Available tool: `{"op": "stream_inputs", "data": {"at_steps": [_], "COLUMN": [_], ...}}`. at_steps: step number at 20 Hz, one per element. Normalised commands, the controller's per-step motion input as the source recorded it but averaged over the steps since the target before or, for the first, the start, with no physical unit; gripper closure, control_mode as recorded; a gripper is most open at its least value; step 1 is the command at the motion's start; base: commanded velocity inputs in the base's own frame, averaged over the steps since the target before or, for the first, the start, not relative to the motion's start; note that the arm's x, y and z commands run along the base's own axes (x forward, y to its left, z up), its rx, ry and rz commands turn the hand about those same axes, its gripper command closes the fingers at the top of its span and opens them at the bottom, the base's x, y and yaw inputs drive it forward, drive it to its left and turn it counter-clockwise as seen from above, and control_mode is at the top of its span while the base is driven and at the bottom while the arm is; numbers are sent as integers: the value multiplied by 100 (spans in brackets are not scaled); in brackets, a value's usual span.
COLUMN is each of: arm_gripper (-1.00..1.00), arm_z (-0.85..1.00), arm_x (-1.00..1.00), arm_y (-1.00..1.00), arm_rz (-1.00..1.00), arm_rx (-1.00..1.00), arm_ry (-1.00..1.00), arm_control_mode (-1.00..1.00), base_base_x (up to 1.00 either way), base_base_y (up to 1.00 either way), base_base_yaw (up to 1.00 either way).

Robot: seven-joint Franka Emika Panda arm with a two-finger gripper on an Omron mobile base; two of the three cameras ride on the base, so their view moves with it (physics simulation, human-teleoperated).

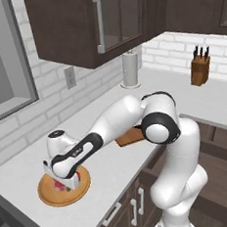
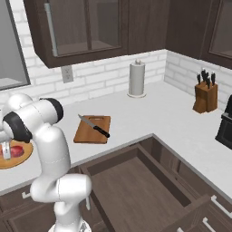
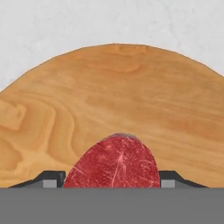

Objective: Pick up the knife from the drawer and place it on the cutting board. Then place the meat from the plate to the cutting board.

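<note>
jaws flank meat (image 3: 114, 164) (contact unclear)

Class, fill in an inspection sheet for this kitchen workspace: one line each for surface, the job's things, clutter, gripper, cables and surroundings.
Surface: pale counter, L-shaped.
Job's things: knife lies on the cutting board; meat on the plate.
Clutter: paper towel roll; knife block.
Gripper: gripper is low over the plate, one fingertip either side of the meat; grip not confirmed.
Cables: nothing seen.
Surroundings: open drawer below the counter; dark wall cabinets; white brick wall.
</note>
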Motion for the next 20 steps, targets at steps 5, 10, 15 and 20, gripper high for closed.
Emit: {"op": "stream_inputs", "data": {"at_steps": [5, 10, 15, 20], "arm_gripper": [100, 100, 100, 100], "arm_z": [0, 7, 72, 62], "arm_x": [-3, -20, -43, -16], "arm_y": [-15, -10, -5, -27], "arm_rz": [7, 7, 9, 1], "arm_rx": [0, 0, 0, 0], "arm_ry": [0, 0, -10, -11], "arm_control_mode": [-100, -100, -100, -100], "base_base_x": [0, 0, 0, 0], "base_base_y": [0, 0, 0, 0], "base_base_yaw": [0, 0, 0, 0]}}
